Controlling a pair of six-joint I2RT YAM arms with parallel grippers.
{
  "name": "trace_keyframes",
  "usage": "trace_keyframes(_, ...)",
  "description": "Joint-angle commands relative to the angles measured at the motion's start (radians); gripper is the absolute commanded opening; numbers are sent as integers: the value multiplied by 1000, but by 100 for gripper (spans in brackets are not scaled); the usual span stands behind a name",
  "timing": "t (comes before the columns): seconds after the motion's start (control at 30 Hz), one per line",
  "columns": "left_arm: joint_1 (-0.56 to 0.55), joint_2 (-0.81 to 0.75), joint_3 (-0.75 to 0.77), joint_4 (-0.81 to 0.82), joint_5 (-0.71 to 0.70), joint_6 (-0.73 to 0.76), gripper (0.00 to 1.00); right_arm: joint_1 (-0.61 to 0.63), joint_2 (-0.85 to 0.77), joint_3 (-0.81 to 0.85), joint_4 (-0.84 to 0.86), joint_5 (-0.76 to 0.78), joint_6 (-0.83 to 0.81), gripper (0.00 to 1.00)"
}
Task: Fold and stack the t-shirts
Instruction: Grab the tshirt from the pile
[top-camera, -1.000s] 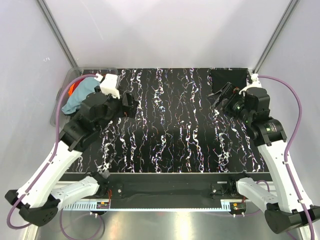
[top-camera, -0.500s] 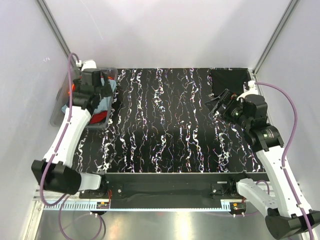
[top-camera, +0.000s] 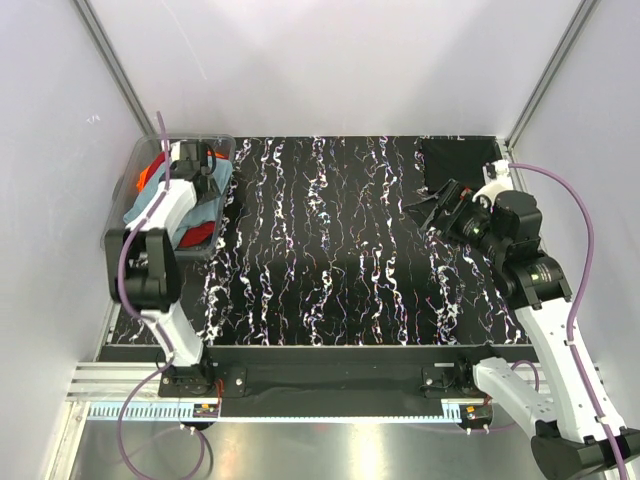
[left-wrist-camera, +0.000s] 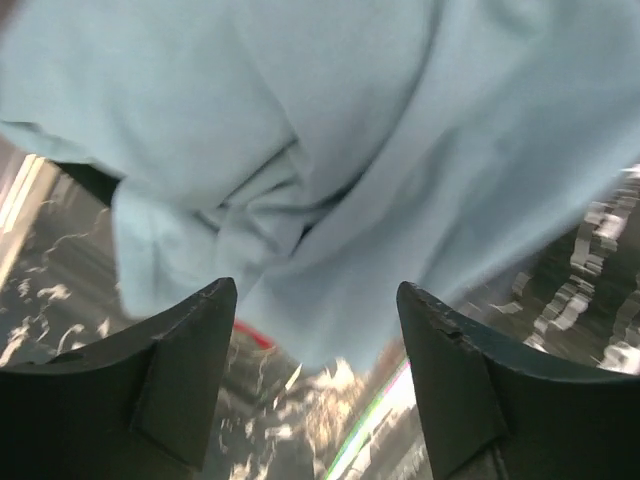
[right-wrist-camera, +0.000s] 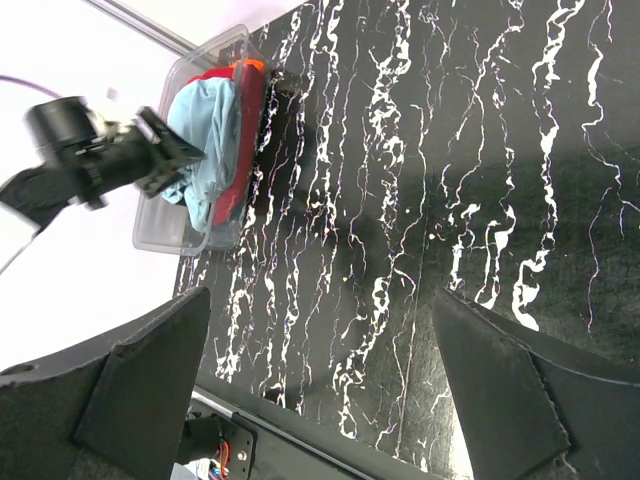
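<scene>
At the near edge of the black, white-veined counter (top-camera: 330, 270) sit the two arm bases, and each arm reaches away from them toward a far corner.

On the right, the right pincer (top-camera: 428, 207) hangs over the counter with its two fingers (right-wrist-camera: 130, 380) spread wide and nothing between them. Its own camera sees only bare marbled counter in the gap. Just beyond it, in the far right corner, a black shirt (top-camera: 455, 160) lies flat on the counter. The pincer is close to the near edge of that shirt, but does not touch it.

On the left, the arm stretches up along the counter's edge to a clear plastic tub (top-camera: 112, 225) in the far left corner. The other shirts are bundled inside it. A teal-blue shirt (left-wrist-camera: 330, 130) lies rumpled on top, with a red shirt (top-camera: 197, 234) under it at the near end of the tub. A bit of orange shirt (top-camera: 150, 173) shows at the far left end.

The left pincer (top-camera: 192, 165) hovers over the far part of the tub, pointing down into it with its jaws partly open and gripping nothing. From its wrist camera the teal-blue cloth fills nearly the whole view just ahead of the fingertips (left-wrist-camera: 190, 340), with a sliver of red below its edge. The cloth is not between the fingers.
</scene>
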Motion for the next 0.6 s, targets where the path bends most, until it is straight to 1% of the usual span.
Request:
trace_keyframes(0.0, 30, 85, 105, 78, 3, 26, 66, 5, -29, 6, 46, -11, -30, 100)
trace_keyframes(0.07, 30, 105, 143, 64, 20, 55, 60, 5, -30, 1, 47, -5, -30, 100)
trace_keyframes(0.1, 30, 107, 146, 66, 18, 61, 55, 3, -26, 0, 47, -5, -28, 100)
trace_keyframes(0.13, 30, 108, 149, 69, 16, 66, 37, 5, -24, -2, 47, -5, -28, 100)
trace_keyframes(0.2, 30, 116, 166, 57, 18, 76, 21, 5, -6, 3, 46, -6, -28, 100)
trace_keyframes(0.23, 30, 112, 172, 46, 23, 78, 8, 5, -1, 10, 46, -8, -28, 100)
trace_keyframes(0.27, 28, 102, 178, 37, 45, 92, 0, 5, 6, 15, 44, -9, -28, 100)
trace_keyframes(0.33, 18, 47, 206, 15, 46, 110, 0, 5, 7, 17, 44, -6, -25, 100)
trace_keyframes(0.4, -24, -28, 240, 5, -14, 159, 0, 5, 0, 9, 46, 1, -18, 100)
trace_keyframes(0.47, -56, -71, 327, -8, -63, 207, 0, 5, -4, 3, 47, 5, 1, 100)
trace_keyframes(0.5, -88, -104, 403, -20, -71, 254, 0, 5, -6, 4, 47, 2, 4, 99)
trace_keyframes(0.53, -107, -122, 440, -22, -83, 277, 0, 5, -4, 12, 46, 0, 4, 98)
trace_keyframes(0.57, -151, -137, 473, -19, -141, 318, 0, 5, -4, 15, 46, 3, 1, 98)
